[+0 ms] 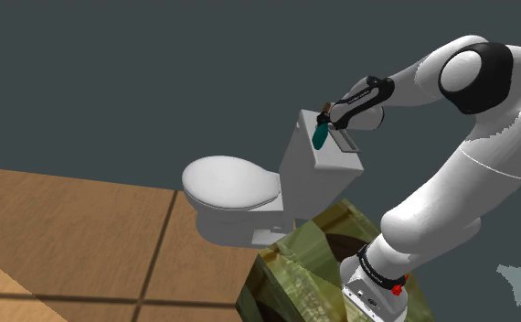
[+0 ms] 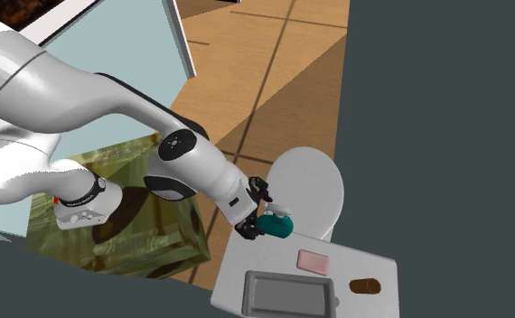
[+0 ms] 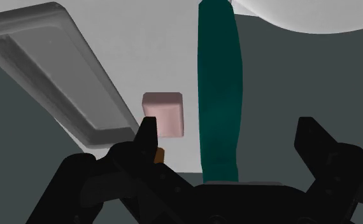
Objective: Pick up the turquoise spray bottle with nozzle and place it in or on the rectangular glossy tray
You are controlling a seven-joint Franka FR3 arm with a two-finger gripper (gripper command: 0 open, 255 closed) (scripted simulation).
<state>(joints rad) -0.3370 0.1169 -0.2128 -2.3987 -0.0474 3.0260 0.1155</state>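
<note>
The turquoise spray bottle [image 3: 220, 89] stands lengthwise between my open gripper's [image 3: 228, 127] fingers, nearer the middle, and neither finger touches it. In the shoulder view the bottle [image 1: 320, 137] stands just below the gripper [image 1: 327, 117] at the front edge of the toilet tank. From the second exterior view the bottle [image 2: 276, 225] lies at the gripper [image 2: 257, 217], beside the tank lid's edge. The grey rectangular tray [image 2: 285, 294] [image 3: 53, 70] [image 1: 345, 139] rests on the tank lid, off to one side of the gripper.
A pink block [image 2: 313, 261] [image 3: 164, 113] and a brown cylinder [image 2: 365, 286] share the white tank lid [image 2: 373, 262] with the tray. The toilet's closed seat lid [image 1: 229, 180] lies below. My camouflage-patterned stand [image 1: 323, 256] sits close to the toilet, on a wood floor.
</note>
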